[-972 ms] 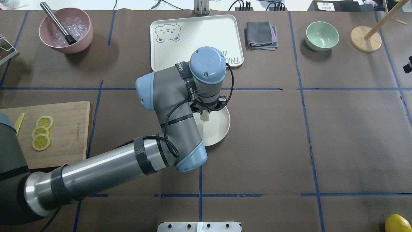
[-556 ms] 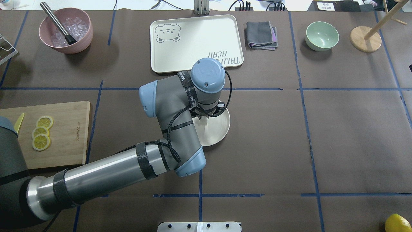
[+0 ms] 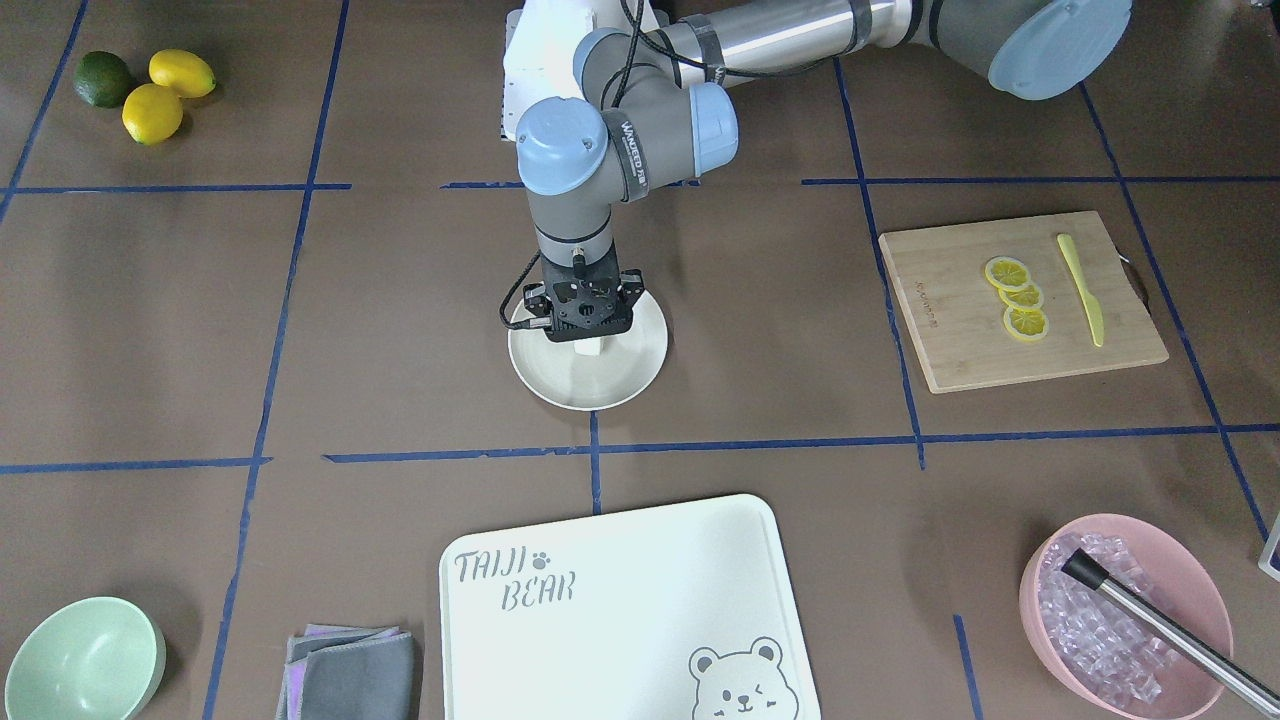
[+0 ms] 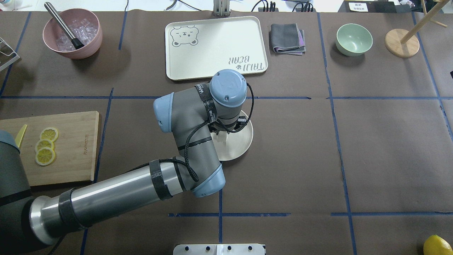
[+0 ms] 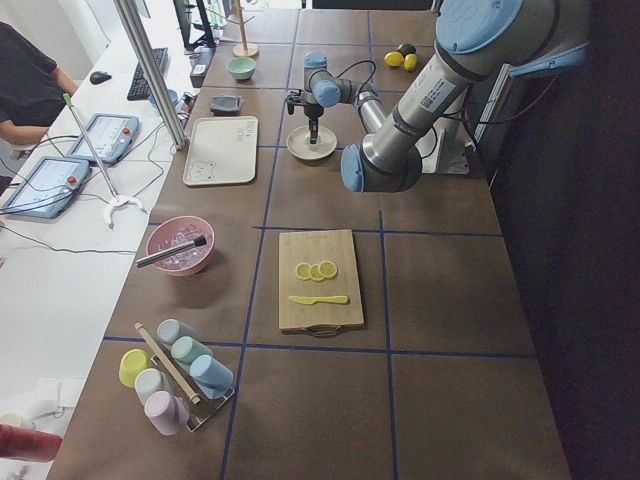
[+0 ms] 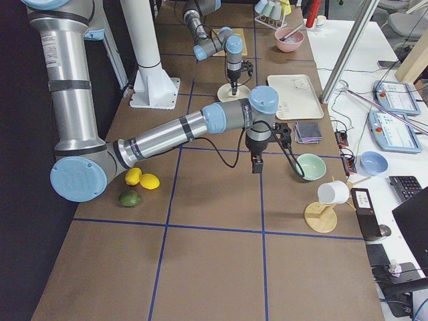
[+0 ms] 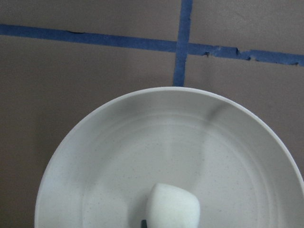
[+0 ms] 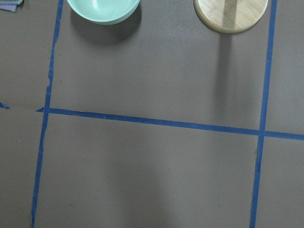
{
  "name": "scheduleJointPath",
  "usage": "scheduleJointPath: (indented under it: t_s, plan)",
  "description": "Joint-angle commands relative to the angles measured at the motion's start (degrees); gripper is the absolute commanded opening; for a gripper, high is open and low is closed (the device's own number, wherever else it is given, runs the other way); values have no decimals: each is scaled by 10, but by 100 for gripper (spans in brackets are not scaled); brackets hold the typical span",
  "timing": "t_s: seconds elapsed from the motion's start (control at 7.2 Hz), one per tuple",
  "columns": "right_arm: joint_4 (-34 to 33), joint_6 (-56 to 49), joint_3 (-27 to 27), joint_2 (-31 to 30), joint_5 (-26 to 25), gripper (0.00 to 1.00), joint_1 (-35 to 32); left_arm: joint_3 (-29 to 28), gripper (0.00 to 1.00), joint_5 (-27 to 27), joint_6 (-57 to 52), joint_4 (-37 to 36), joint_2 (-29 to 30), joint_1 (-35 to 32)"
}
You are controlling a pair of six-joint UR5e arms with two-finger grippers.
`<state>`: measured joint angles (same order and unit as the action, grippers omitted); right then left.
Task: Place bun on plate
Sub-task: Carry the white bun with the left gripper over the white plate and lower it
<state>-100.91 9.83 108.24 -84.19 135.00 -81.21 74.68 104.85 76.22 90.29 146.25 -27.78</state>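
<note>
The round cream-white plate (image 3: 640, 365) lies near the table's middle and fills the left wrist view (image 7: 142, 142). My left gripper (image 3: 589, 338) points straight down over the plate's robot-side half, opening around the small white bun (image 3: 591, 348). The bun (image 7: 173, 206) hangs just above the plate's surface; whether it touches I cannot tell. In the overhead view the left wrist covers most of the plate (image 4: 242, 141) and the gripper. My right gripper (image 6: 257, 166) shows only in the exterior right view, hovering over bare table, and I cannot tell its state.
A bear-printed white tray (image 3: 620, 610) lies beyond the plate, with a folded grey cloth (image 3: 350, 675) and a mint-green bowl (image 3: 80, 660) beside it. A cutting board (image 3: 1020, 300) holds lemon slices and a yellow knife. A pink bowl of ice (image 3: 1125, 605) and whole citrus fruits (image 3: 150, 85) sit at the corners.
The left wrist has moved toward the robot and come lower over the plate, carrying the bun with it.
</note>
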Motion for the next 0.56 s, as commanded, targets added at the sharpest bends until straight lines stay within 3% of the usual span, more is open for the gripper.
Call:
scheduleJointPath:
  t_s: [0.0,0.14,0.28,0.42]
  plan:
    - [0,0,0,1,0,100,0,-2,69,0,-1,2,0,0]
    - [0,0,0,2,0,100,0,-2,73,0,-5,2,1,0]
    - [0,-1,0,2,0,100,-1,-1,96,-1,-29,1,0,-3]
    - [0,-2,0,2,1,100,-2,5,100,-1,-40,-3,1,-14]
